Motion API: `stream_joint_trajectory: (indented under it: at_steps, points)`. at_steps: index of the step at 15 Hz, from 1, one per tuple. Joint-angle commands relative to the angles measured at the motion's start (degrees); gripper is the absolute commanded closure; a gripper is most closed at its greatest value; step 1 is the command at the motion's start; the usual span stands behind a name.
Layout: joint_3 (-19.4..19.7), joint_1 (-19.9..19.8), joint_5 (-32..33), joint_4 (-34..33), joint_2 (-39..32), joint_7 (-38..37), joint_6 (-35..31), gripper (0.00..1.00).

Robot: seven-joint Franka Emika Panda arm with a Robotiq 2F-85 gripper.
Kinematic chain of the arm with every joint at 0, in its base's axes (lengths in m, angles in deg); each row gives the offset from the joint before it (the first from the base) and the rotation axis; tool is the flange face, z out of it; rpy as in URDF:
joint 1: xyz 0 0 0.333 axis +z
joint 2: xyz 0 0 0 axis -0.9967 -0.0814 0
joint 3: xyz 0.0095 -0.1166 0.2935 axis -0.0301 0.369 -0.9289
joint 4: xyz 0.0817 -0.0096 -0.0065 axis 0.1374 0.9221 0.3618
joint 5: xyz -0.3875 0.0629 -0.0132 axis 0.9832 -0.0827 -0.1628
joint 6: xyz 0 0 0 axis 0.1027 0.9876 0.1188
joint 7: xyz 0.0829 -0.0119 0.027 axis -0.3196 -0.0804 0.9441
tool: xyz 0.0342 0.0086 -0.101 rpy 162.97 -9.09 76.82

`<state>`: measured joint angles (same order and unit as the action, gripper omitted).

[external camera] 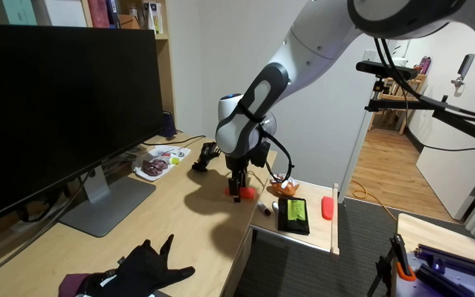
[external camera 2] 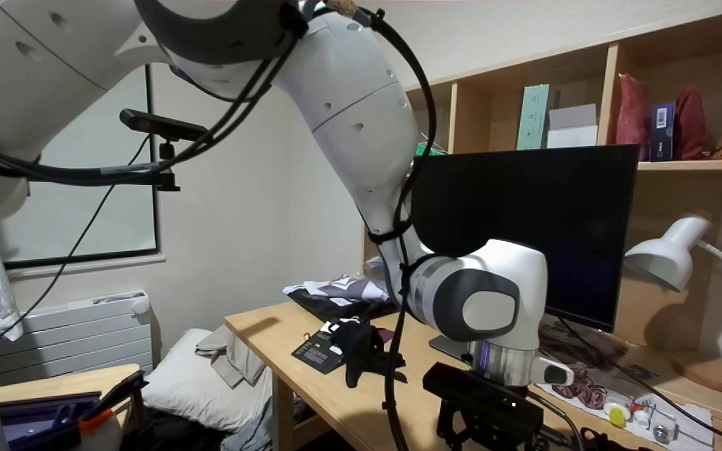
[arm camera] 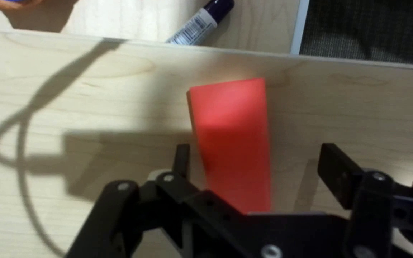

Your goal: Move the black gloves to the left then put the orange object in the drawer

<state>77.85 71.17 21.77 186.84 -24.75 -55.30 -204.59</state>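
Wooden desk (external camera: 179, 225), open drawer (external camera: 319, 232), carpet (external camera: 359, 243)

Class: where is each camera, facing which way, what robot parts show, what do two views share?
An exterior view, near the black gloves: faces along the desk to the drawer; arm and gripper show.
An exterior view, seemingly near the drawer: faces back past the monitor toward the gloves; arm shows.
Wrist view, at the wrist: faces down at the orange-red bar; gripper fingers show.
Both exterior views share arm, monitor, gloves.

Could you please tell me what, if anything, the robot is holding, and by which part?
Nothing is held: the wrist view shows the jaws open on either side of the orange bar, with a gap at each side.
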Motion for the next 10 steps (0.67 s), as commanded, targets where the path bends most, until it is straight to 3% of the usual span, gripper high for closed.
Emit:
stream_joint_trajectory:
  at_steps: [1,7,10]
  points:
    - [-1.3,-1.3,-0.2,-0.7,-0.5,2.4,-0.6,0.42]
    - [-1.2,-0.9,-0.1,-1.0,0.0,2.0,-0.4,0.80]
    - [-0.3,-0.4,-0.6,1.2,3.0,-0.7,-0.3,0.81]
